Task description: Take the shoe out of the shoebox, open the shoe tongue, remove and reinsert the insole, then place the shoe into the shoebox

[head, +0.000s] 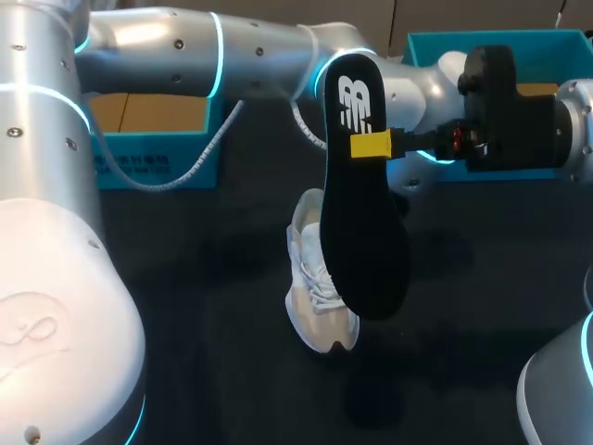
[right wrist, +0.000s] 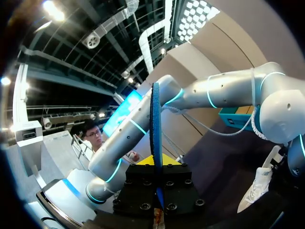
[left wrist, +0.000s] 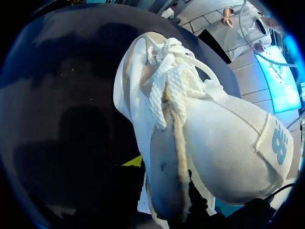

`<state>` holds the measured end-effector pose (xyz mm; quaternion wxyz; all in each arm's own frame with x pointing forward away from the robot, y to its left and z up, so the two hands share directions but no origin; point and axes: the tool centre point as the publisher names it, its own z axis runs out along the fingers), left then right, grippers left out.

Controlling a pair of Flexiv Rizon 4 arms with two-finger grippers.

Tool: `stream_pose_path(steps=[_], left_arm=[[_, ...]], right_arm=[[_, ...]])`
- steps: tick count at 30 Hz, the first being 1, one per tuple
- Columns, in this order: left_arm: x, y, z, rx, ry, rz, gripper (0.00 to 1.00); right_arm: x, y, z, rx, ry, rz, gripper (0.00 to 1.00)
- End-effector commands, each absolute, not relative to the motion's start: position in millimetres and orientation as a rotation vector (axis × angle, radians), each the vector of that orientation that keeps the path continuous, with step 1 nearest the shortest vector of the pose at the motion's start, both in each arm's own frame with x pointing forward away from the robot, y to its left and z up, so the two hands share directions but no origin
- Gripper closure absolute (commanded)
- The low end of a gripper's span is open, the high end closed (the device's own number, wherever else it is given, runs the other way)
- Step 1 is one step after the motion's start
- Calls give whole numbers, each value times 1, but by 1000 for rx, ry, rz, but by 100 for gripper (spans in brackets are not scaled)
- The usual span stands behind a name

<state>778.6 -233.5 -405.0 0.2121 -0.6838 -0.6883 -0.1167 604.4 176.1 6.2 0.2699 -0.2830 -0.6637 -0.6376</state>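
right gripper [head: 378, 146]: yellow-tipped fingers pinching the flat black foam insole [head: 363, 222] near its upper end, holding it upright in the air | white lace-up sneaker [head: 315, 278]: on the dark tabletop [head: 204, 306], partly behind the insole, toe toward the robot | left gripper [left wrist: 142, 164]: at the sneaker's opening, one yellow tip beside it; cannot tell whether its fingers are clamped
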Motion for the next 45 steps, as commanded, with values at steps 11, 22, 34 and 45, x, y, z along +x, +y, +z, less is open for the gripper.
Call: stream_pose_path(steps=[11,22,34,45], left_arm=[[782,-228,-373,-1944,-1981,-249,0],[800,-236,-327,-1995,-2145,-114,0],[818,-243,-282,-2062,-2295,10,0],[823,-232,-247,-2115,-2425,178,0]], right_arm=[[605,179,5,-763,-1788,-1719,100],[605,179,5,-763,-1788,-1719,100],[608,156,-2,-900,-1766,-1734,100],[632,108,-3,-1072,-1706,-1753,100]])
